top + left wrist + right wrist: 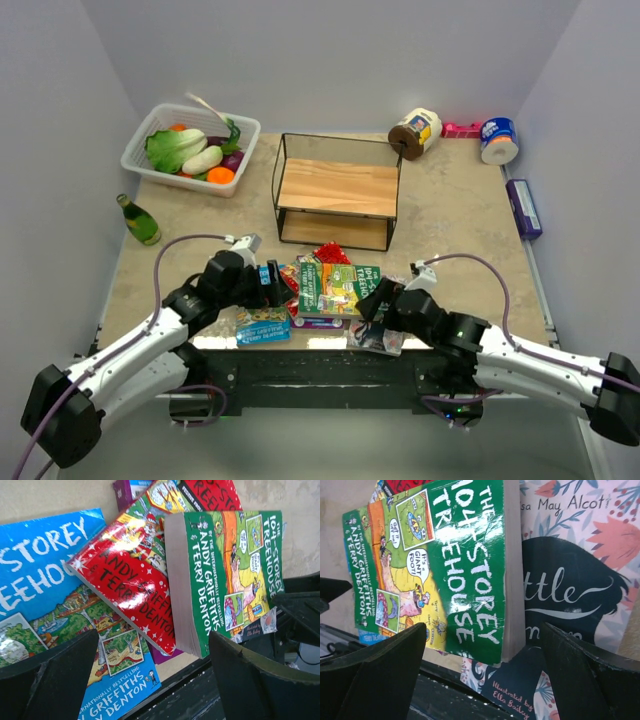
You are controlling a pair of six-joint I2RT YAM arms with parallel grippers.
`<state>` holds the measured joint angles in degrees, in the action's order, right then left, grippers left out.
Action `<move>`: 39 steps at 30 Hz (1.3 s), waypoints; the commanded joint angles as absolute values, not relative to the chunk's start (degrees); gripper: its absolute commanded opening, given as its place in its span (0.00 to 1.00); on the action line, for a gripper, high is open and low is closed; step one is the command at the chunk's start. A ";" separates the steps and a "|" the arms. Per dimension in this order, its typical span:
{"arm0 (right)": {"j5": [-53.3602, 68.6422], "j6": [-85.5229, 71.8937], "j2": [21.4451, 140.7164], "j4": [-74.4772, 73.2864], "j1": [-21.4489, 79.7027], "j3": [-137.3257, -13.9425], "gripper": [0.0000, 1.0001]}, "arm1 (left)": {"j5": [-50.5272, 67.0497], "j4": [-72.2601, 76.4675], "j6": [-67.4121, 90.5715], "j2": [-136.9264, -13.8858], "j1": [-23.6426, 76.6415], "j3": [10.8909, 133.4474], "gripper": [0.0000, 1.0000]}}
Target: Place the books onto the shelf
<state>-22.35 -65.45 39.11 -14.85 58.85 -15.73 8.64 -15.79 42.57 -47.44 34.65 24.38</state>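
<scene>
The books lie in a loose overlapping pile at the table's near edge. A green book (338,288) is on top, with a red book (130,580) under its left side. A blue book (263,326) lies at the left and a grey "Little Women" book (570,580) at the right. A purple book (165,656) peeks out underneath. My left gripper (275,283) is open just left of the pile, holding nothing. On the right side of the pile my right gripper (372,298) is open over the green book's (445,565) corner. The shelf (337,188) stands unoccupied behind the pile.
A white basket (190,148) of vegetables sits at the back left, with a green bottle (140,220) lying nearer. At the back right are a tipped jar (415,132) and a paper roll (498,140). A long purple box (523,208) lies along the right edge.
</scene>
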 commanded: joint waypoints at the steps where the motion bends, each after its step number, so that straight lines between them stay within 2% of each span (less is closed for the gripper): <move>1: -20.31 -69.17 41.39 -9.07 58.97 -14.42 0.99 | 8.09 -11.61 44.38 -48.77 37.79 25.40 0.96; 9: -15.04 -68.91 53.60 3.42 58.80 -13.18 0.98 | 5.63 -8.09 46.84 -53.96 43.24 25.49 0.97; 12: -14.41 -67.77 54.14 5.53 58.80 -13.10 0.88 | 5.54 -7.21 47.02 -53.27 43.24 25.31 0.97; 14: -14.85 -66.62 51.95 5.36 58.80 -13.01 0.77 | 5.45 -6.59 47.02 -52.21 43.24 24.96 0.98; 17: -15.99 -65.31 48.44 2.73 58.80 -13.27 0.66 | 5.71 -5.28 47.02 -51.24 43.24 24.44 0.97; 24: -16.70 -63.63 44.91 -2.29 58.80 -14.07 0.71 | 8.26 1.47 48.43 -50.89 43.24 21.71 0.86; 26: -16.26 -63.89 45.52 -1.67 58.80 -13.71 0.73 | 8.53 1.50 48.78 -51.85 43.24 21.62 0.86; 28: -15.65 -64.07 47.45 0.69 58.80 -12.75 0.70 | 8.26 0.53 48.69 -52.56 43.24 21.71 0.91; 33: -11.70 -62.76 55.27 10.26 58.80 -13.00 0.53 | 7.82 -2.80 48.87 -52.65 43.24 21.01 0.98; 35: -10.90 -60.74 59.75 12.12 58.80 -14.06 0.45 | 8.00 -3.51 49.30 -52.38 43.33 20.22 0.98; 37: -8.71 -59.42 63.35 14.23 58.80 -15.73 0.42 | 8.43 -3.69 49.92 -51.25 43.24 19.43 0.98; 38: -8.27 -59.07 64.15 14.85 58.80 -16.25 0.36 | 8.44 -3.78 50.18 -50.72 43.24 18.64 0.98; 39: -7.83 -58.80 64.68 15.55 58.80 -16.78 0.35 | 8.44 -4.30 50.62 -50.28 43.33 18.46 0.98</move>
